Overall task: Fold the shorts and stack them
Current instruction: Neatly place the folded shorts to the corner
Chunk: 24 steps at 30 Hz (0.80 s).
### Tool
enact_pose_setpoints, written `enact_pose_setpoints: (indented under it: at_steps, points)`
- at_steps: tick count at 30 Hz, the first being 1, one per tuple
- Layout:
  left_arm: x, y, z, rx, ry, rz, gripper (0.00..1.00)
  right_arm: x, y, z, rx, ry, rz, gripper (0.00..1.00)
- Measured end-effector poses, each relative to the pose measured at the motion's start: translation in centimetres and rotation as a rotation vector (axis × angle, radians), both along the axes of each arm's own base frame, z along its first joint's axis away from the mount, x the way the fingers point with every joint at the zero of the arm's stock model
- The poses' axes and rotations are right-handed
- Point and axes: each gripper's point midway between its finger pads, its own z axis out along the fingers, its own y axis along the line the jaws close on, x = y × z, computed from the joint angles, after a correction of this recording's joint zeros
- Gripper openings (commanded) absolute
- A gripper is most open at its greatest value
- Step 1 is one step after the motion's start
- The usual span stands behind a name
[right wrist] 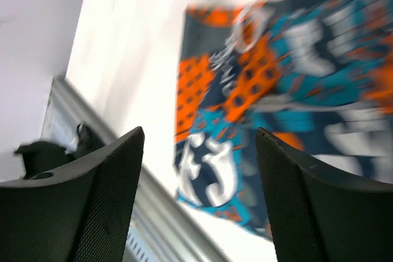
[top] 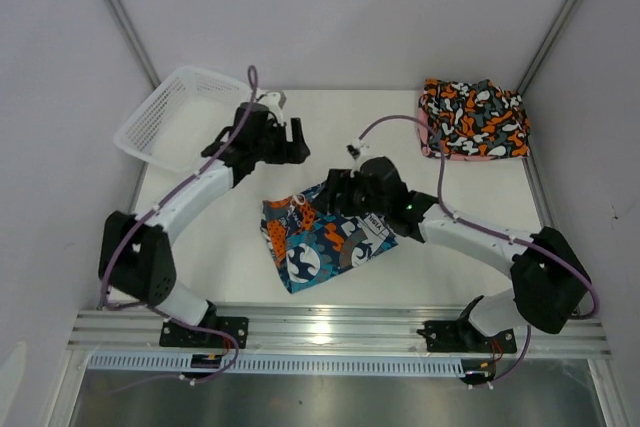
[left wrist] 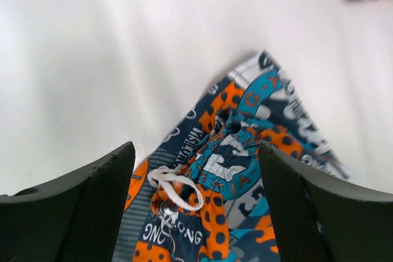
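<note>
Shorts, teal-navy point(top: 318, 247), lay spread flat near the middle of the white table point(top: 230, 237). They sat askew to the table edges, like a diamond with one corner toward the near rail. Long axis could not be fixed, as the right arm covered the far-right part. White drawstring point(top: 296, 204) sat at the far-left edge, so the waistband faced that way.

Left gripper point(top: 297, 140) hung beyond the far-left side of these shorts, apart from them. In the left wrist view its jaws stood wide with nothing between them, and the cloth lay below. Right gripper point(top: 335, 192) was over the far corner of the same shorts, jaws likewise wide and empty. It hung above the cloth without touching it, though the right wrist view was blurred.

Black-and-orange shorts point(top: 475, 117) lay folded on top of pink shorts point(top: 425, 135) at the far-right corner, well apart from both grippers.

White mesh basket point(top: 170, 117) stood tilted at the far-left corner. An aluminium rail point(top: 340, 327) ran along the near edge, and plain pale walls enclosed the table.
</note>
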Motion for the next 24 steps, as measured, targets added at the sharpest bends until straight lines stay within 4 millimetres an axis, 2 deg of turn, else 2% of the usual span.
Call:
enact_pose_setpoints:
  at_steps: [3,5,6,7,9,12,14,17,18,21,24]
  points:
    - [-0.6,2.3,4.2,-0.048,-0.087,0.081,0.84,3.0,-3.3,1.5,-0.038,-0.046,-0.064,0.78]
    - [-1.9,3.6,5.4,-0.088,-0.118,0.132,0.84,4.4,-5.4,0.9,-0.108,-0.052,-0.100,0.83]
    - [-2.9,4.1,5.3,-0.102,-0.121,0.148,0.84,4.8,-6.4,0.3,-0.148,-0.049,-0.110,0.93]
    - [-4.0,4.5,4.5,-0.113,-0.107,0.162,0.85,5.1,-7.4,-0.3,-0.188,-0.040,-0.119,0.99]
    - [-6.1,5.1,1.8,-0.120,-0.062,0.185,0.85,6.0,-9.2,-1.5,-0.262,-0.036,-0.127,1.00]
    - [-10.0,6.5,-4.0,-0.090,0.076,0.219,0.86,7.2,-11.1,-3.3,-0.334,-0.013,-0.118,0.99]
    - [-12.3,7.2,-6.5,-0.070,0.142,0.236,0.87,7.7,-12.2,-4.5,-0.371,-0.002,-0.114,1.00]
    - [-14.0,8.0,-7.4,-0.066,0.156,0.254,0.90,8.0,-13.2,-6.2,-0.426,0.013,-0.094,0.99]
    - [-14.2,8.1,-7.2,-0.072,0.145,0.261,0.99,7.9,-13.3,-6.7,-0.439,0.017,-0.080,0.99]
    - [-14.8,8.3,-7.0,-0.104,0.116,0.274,0.99,7.8,-13.2,-8.1,-0.448,0.040,-0.031,0.99]
    - [-15.6,8.5,-7.8,-0.133,0.110,0.286,0.99,7.8,-13.2,-9.3,-0.416,0.080,0.005,0.99]
